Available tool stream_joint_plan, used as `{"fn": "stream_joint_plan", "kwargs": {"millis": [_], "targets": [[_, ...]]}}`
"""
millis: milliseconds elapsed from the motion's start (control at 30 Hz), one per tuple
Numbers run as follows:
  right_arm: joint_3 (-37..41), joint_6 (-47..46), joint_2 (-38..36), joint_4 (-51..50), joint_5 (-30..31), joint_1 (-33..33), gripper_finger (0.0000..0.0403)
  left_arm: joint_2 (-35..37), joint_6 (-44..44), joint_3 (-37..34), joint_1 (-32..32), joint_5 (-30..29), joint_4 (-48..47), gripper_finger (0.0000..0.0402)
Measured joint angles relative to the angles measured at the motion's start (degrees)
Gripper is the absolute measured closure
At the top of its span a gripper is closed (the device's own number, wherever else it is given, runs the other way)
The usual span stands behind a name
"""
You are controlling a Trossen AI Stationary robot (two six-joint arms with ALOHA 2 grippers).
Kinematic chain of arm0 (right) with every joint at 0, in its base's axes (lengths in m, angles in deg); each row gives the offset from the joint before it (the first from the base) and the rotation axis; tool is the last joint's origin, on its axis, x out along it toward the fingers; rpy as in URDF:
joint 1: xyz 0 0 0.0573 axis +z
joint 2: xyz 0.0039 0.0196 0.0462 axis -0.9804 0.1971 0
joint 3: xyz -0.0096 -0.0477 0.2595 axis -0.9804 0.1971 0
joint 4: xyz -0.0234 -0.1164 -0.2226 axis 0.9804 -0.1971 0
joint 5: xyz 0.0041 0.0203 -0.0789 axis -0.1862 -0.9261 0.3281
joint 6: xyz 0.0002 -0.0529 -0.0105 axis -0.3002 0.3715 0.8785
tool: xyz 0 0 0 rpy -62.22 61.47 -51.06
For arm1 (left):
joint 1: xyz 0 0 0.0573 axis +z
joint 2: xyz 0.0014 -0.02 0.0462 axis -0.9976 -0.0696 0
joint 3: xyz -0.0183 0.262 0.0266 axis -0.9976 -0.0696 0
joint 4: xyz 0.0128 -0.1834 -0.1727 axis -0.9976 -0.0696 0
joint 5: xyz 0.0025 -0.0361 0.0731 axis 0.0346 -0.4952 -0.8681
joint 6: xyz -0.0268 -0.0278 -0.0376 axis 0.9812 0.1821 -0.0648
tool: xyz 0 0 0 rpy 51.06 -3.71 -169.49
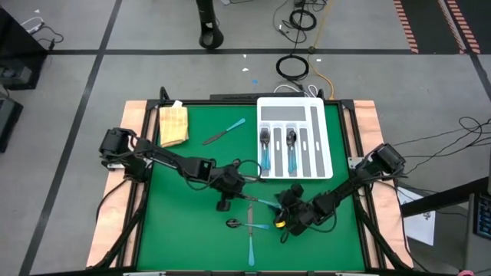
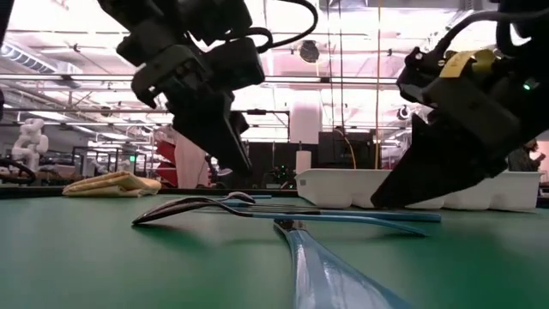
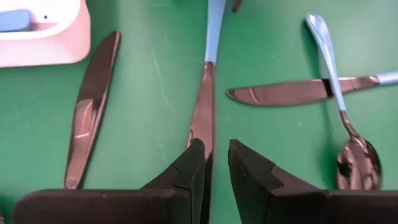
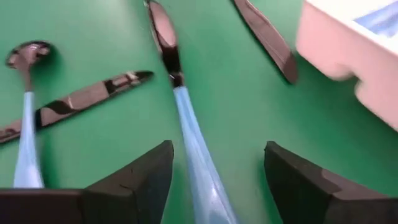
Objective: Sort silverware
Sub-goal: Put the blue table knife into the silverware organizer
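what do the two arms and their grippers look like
Both arms are dark, nearly black, jointed links with black cables looping alongside. The left gripper has two matte black fingers with stepped, notched inner edges. The right gripper has the same black wedge-shaped fingers, and yellow markings show on its wrist.

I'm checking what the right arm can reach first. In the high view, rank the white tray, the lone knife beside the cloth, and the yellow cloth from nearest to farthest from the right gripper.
From the right gripper:
1. White tray, just up-table of it.
2. Lone knife, past the tray's left side.
3. Yellow cloth, far-left corner.
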Motion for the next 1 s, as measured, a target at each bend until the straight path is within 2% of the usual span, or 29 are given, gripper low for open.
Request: {"fn": "stream_joint_plan", "kwargs": {"millis": [133, 233, 367, 467, 633, 800, 1000], "targets": [[3.54, 5.03, 1.16, 6.35, -0.52, -1.34, 0.0173, -1.25, 0.04, 0.04, 0.63, -0.04, 2.84, 0.0322], [6.63, 4.69, 2.94, 11.57, -0.73, -1.64, 0.0174, -2.32, 0.05, 0.04, 1.06, 0.00, 4.08, 0.0322], [9.01, 5.91, 6.25, 18.79, 1.83, -0.76, 0.0174, -4.22, 0.17, 0.02, 1.66, 0.75, 4.45, 0.0322], [9.11, 9.38, 8.34, 20.49, 4.01, -0.16, 0.0174, -6.04, 0.00, 0.01, 1.94, 0.94, 5.13, 0.0322], [9.09, 8.42, 10.95, 22.24, 7.03, 0.19, 0.0180, -8.92, 0.00, 0.17, 2.54, 2.54, 7.11, 0.0322], [9.09, 8.06, 11.50, 22.74, 7.89, 0.12, 0.0210, -9.44, 0.31, 0.20, 2.91, 3.60, 7.98, 0.0322], [9.11, 8.30, 13.32, 24.58, 11.16, 0.58, 0.0277, -9.38, -1.23, 0.15, 3.00, 3.22, 7.84, 0.0322]]}}
